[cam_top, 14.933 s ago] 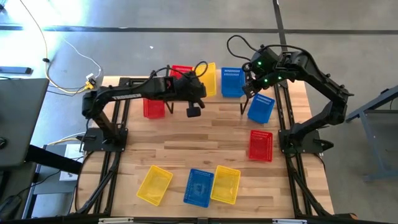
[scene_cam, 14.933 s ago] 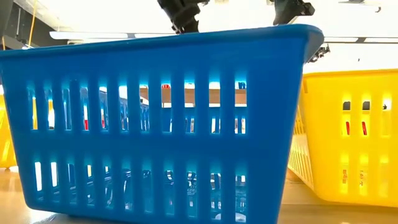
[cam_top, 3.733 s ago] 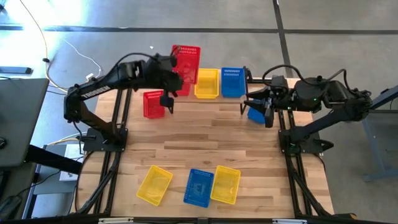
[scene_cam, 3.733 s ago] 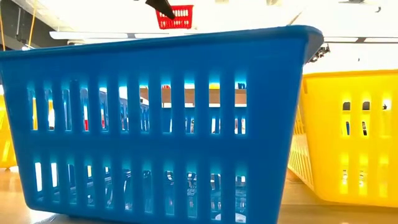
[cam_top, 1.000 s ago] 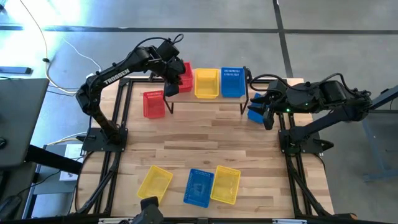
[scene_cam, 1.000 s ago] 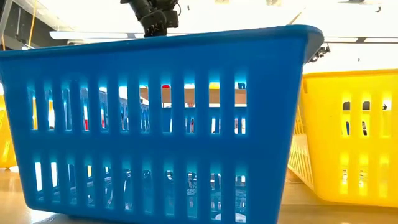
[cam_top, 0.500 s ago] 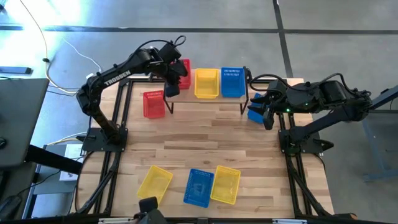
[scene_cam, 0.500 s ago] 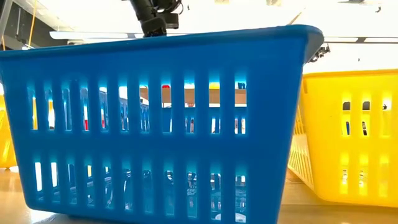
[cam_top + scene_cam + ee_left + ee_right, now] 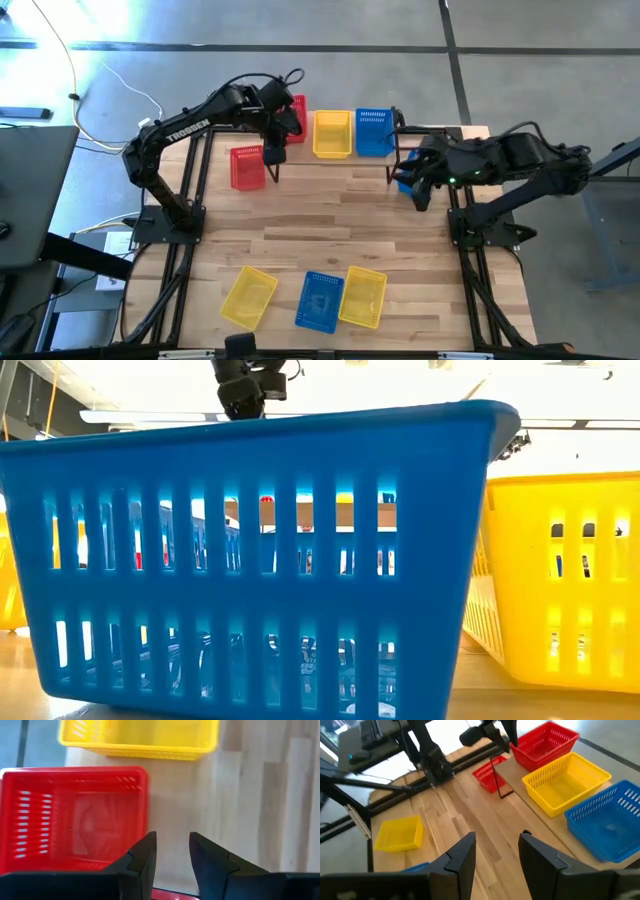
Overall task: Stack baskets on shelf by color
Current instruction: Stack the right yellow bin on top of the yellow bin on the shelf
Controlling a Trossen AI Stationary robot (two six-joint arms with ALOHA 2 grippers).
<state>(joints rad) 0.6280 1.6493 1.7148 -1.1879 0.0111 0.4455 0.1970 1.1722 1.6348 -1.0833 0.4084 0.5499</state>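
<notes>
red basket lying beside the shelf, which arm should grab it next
Left. The left gripper is open and empty, right above the shelf's left end, next to the red basket on the table. The right gripper sits at the shelf's far right end.

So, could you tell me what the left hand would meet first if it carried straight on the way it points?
Probably the shelf: the left hand, open, points at bare wood beside the red basket; depth is unclear.

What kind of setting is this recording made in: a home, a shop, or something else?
Most likely a robotics lab or workshop. Two arms are bolted to a black frame around a wooden table, which stands on a bare concrete floor with loose cables running off to one side, and a desk with a keyboard and mouse sits nearby.
</notes>
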